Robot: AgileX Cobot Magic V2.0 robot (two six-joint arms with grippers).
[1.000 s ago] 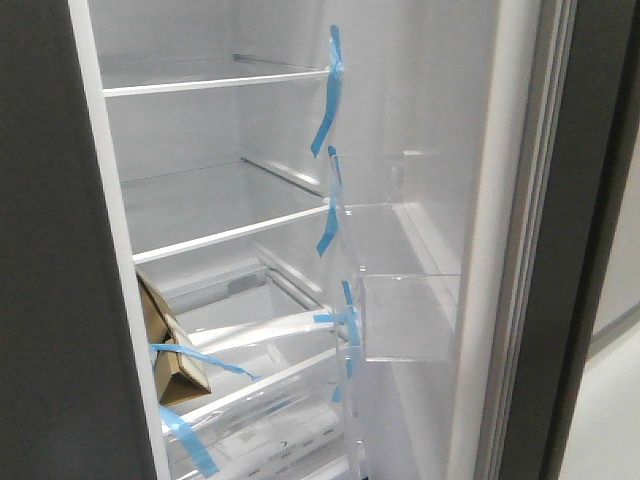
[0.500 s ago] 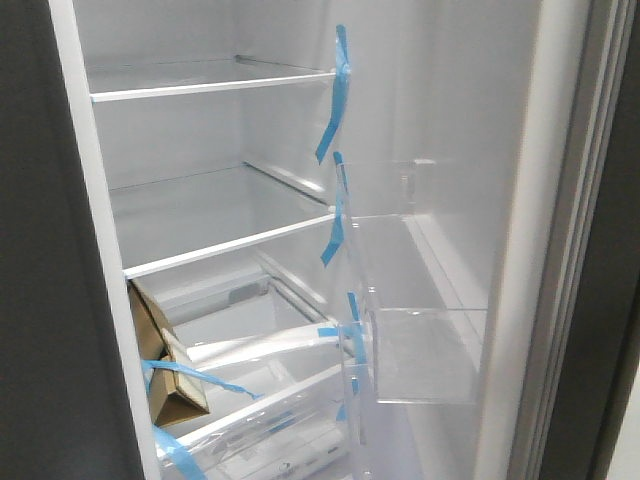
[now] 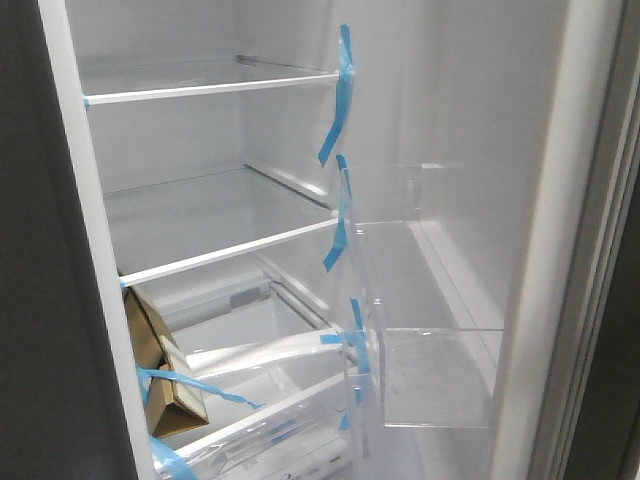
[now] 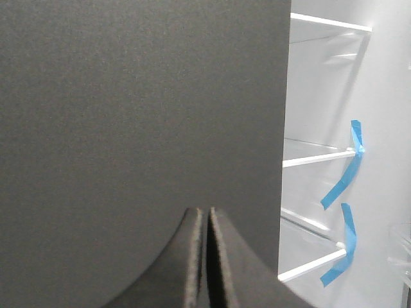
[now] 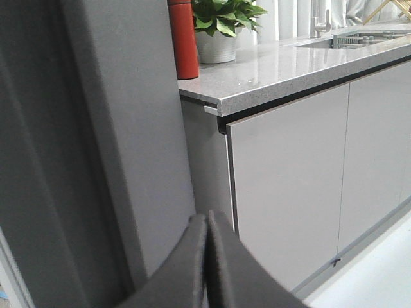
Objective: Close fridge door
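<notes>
The fridge door [image 3: 535, 200] stands open at the right of the front view, its white lining facing me and its dark-grey edge [image 3: 628, 330] at the frame's border. A clear bin [image 3: 435, 378] hangs on the lining, with blue tape strips [image 3: 343, 85] beside it. In the right wrist view a matte dark-grey slab [image 5: 131, 141], apparently the door's outer side, rises just beside my right gripper [image 5: 207, 218], which is shut and empty. My left gripper [image 4: 205, 212] is shut too, close in front of a plain dark-grey panel [image 4: 128, 115]. Neither gripper shows in the front view.
Inside the fridge are white shelves [image 3: 225, 252], taped clear drawers [image 3: 270, 350] and a cardboard box [image 3: 165, 375]. The plain dark panel [image 3: 35, 300] borders the fridge on the left. Beyond the door, glossy cabinet doors [image 5: 289, 186] sit under a stone counter [image 5: 289, 64] carrying a red bottle [image 5: 183, 38] and a plant [image 5: 221, 22].
The front view has drawn closer to the fridge. The door's bin and dark edge have slid right and down in the frame, and the left panel's edge has slid left.
</notes>
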